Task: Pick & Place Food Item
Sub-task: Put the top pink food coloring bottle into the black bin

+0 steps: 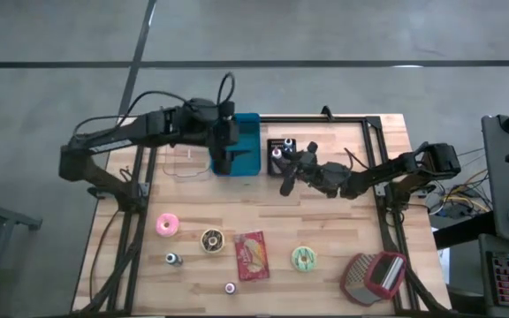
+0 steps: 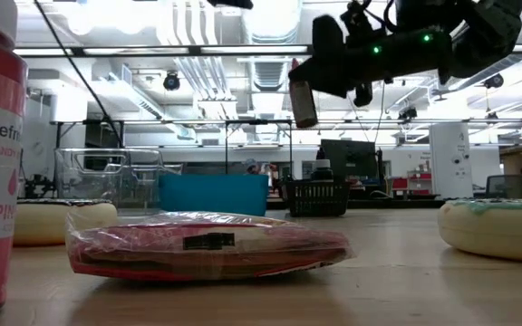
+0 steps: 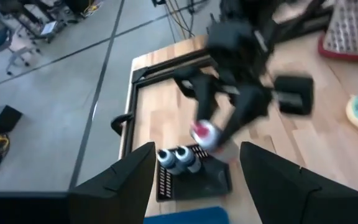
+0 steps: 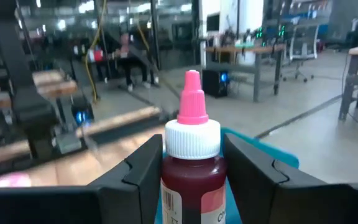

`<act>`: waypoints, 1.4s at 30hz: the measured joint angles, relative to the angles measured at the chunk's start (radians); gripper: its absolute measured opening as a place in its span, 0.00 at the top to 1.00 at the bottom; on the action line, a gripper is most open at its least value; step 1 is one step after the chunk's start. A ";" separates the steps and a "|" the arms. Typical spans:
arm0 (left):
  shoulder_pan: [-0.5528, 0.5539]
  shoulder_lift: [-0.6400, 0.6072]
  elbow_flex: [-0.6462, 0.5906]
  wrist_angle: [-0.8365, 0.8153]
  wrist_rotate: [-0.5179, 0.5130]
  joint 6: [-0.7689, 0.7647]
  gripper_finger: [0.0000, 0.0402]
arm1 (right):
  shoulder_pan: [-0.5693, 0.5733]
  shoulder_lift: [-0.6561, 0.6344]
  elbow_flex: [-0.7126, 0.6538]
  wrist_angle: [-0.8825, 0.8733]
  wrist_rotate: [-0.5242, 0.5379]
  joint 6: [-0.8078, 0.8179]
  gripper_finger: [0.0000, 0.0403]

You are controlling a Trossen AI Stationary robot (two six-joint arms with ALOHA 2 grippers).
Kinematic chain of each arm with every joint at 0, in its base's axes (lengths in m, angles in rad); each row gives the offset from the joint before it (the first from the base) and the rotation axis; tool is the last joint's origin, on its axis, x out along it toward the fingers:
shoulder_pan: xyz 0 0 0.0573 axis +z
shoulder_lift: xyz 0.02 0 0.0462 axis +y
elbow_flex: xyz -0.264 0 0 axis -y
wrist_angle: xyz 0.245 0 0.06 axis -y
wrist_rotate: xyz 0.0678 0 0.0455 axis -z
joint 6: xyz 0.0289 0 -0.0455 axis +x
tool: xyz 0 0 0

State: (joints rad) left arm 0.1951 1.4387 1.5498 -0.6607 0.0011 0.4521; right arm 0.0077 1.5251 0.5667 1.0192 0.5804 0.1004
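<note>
The step in hand looks like carrying the pink-capped bottle (image 4: 191, 168) to the small black basket (image 1: 283, 147), so it should stay upright and come down slowly into a free space beside the bottles (image 3: 176, 158) already there; the right pincer (image 4: 191, 163) is clenched partway around the bottle's body, above that basket. The left pincer (image 3: 194, 168) hangs released over the blue bin (image 1: 246, 146), holding nothing.

Pink donut (image 1: 166, 224), green donut (image 1: 304, 258) — apart; red basket (image 1: 374, 276) (table corner).
</note>
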 joint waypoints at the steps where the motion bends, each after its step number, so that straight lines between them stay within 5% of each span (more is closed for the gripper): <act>1: 0.000 -0.023 -0.049 0.020 0.002 0.006 0.41 | -0.004 0.000 0.000 0.017 -0.001 0.005 0.62; 10: 0.005 -0.268 -0.499 0.396 -0.024 -0.064 0.41 | -0.027 0.000 0.000 0.034 -0.002 0.040 0.61; 16: 0.009 -0.426 -0.677 0.540 -0.028 -0.064 0.41 | -0.029 0.000 0.000 0.026 -0.001 0.026 0.61; 25: 0.008 -0.524 -0.737 0.565 -0.023 -0.064 0.41 | -0.042 0.004 0.000 -0.193 0.048 0.089 0.61; 32: 0.008 -0.507 -0.737 0.606 -0.020 -0.064 0.41 | -0.042 0.005 0.000 -0.185 0.128 0.102 0.63; 42: 0.008 -0.489 -0.737 0.627 -0.020 -0.064 0.41 | -0.041 0.218 0.000 0.187 0.130 -0.086 0.63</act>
State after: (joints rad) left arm 0.2035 0.9497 0.8124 -0.0335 -0.0185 0.3885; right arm -0.0330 1.7433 0.5663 1.2062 0.7109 0.0141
